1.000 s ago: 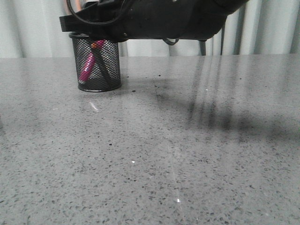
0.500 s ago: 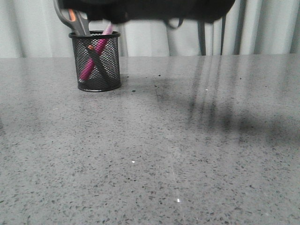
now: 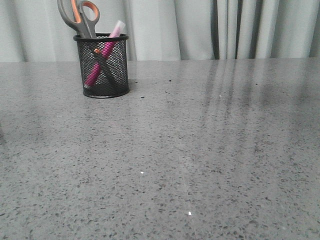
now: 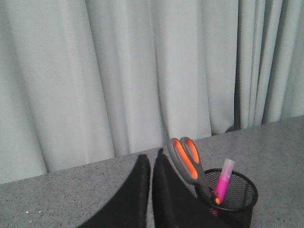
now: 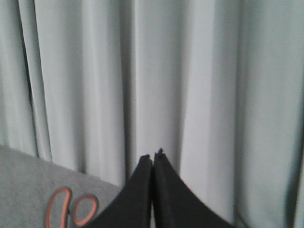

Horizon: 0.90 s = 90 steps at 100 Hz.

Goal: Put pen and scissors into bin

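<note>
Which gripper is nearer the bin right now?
Probably left: the left gripper is shut high over the table, with the bin in its view; the right gripper, also shut, shows only the scissors handles below.

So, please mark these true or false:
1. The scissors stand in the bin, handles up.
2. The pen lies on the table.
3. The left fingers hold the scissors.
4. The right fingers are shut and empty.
1. True: the scissors stand in the bin, handles above the rim.
2. False: the pen leans inside the bin.
3. False: the left fingers are shut on nothing.
4. True: the right fingers are shut and empty.
</note>
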### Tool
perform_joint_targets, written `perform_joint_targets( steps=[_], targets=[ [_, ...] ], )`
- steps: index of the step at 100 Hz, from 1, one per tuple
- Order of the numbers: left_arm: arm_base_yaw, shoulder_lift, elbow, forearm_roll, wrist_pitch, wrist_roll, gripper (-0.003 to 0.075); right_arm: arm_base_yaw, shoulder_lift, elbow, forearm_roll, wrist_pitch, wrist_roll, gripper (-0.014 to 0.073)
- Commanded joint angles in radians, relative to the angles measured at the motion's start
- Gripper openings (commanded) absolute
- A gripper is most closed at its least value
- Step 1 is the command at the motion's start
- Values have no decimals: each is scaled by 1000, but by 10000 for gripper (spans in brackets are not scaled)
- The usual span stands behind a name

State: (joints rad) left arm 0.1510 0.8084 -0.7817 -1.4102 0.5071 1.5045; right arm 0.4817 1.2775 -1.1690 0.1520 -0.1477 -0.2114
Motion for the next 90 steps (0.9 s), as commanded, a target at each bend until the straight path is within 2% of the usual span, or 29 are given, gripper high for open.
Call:
perform_joint_targets(
  steps=[1,9,24,45,58,72,90],
  targets=[
    [-7,-20,-11,-12,14,7,-20,-56,-120,4,-59,138,-13,-74],
    [-7,-60,38,-54,-19,39,-20,-88,-202,93,-98,130,-13,-74],
    [-7,-184,177,-153,-75,135,-20,-146,-397,336,-98,-22,-13,-74],
    [-7,-410,400,-181,-129,142,-19,-167,-682,718,-50,-226,-13,-74],
    [-7,-560,511,-199,-173,142,-19,-167,-822,907,-45,-300,-13,-74],
    [-7,-688,604,-261,-180,140,-19,-167,-957,1032,-11,-320,-13,-74],
    [-7,-788,665,-266,-180,140,-19,-167,-1055,1107,-4,-310,-13,-74]
  ],
)
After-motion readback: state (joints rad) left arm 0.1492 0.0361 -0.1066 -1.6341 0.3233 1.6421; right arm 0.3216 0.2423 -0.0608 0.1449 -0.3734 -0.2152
